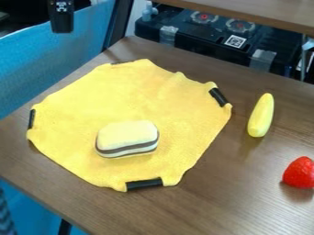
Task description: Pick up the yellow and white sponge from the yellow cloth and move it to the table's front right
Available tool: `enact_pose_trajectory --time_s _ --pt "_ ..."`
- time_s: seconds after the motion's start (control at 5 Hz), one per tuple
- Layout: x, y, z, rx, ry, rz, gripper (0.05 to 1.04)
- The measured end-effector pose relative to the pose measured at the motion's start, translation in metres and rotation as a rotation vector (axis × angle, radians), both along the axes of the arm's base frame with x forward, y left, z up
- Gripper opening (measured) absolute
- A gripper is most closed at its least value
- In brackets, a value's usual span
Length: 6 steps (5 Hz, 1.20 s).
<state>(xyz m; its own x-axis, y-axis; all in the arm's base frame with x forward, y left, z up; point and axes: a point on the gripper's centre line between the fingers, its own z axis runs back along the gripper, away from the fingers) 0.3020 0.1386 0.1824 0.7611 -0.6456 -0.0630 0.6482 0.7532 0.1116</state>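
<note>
The black gripper [61,17] is at the upper left, cut off by the top edge, over the blue surface beyond the table and apart from every object. A yellow cloth [153,94] lies spread on the brown table [215,206], with black strips at several of its edges. On its lower middle rests a layered toy block [127,137], pale yellow on top with dark and white bands along its side. Right of the cloth a long yellow toy [261,115] lies on the wood. A red strawberry-like toy [299,173] is near the right edge.
Behind the table's far edge is a black case [196,30] with round red-centred parts and pieces of tape. A wooden shelf edge [264,11] crosses the top right. Blue material [49,59] borders the table on the left.
</note>
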Motion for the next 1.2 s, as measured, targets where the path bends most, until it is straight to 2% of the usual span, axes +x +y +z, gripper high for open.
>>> enact_pose_trajectory --time_s 0.2,0.4,0.6,0.8,1.0,1.2 --pt "0.001 -0.001 -0.013 -0.007 0.028 -0.001 1.001" --pt "0.002 -0.031 -0.066 0.065 0.048 -0.14 1.001" --pt "-0.007 -0.057 -0.112 0.106 0.051 -0.17 1.001" --pt "-0.01 -0.075 -0.13 0.153 0.028 -0.185 1.001" --pt "-0.008 -0.086 -0.13 0.139 0.017 -0.197 1.001" --pt "-0.009 -0.092 -0.122 0.095 0.02 -0.187 1.001"
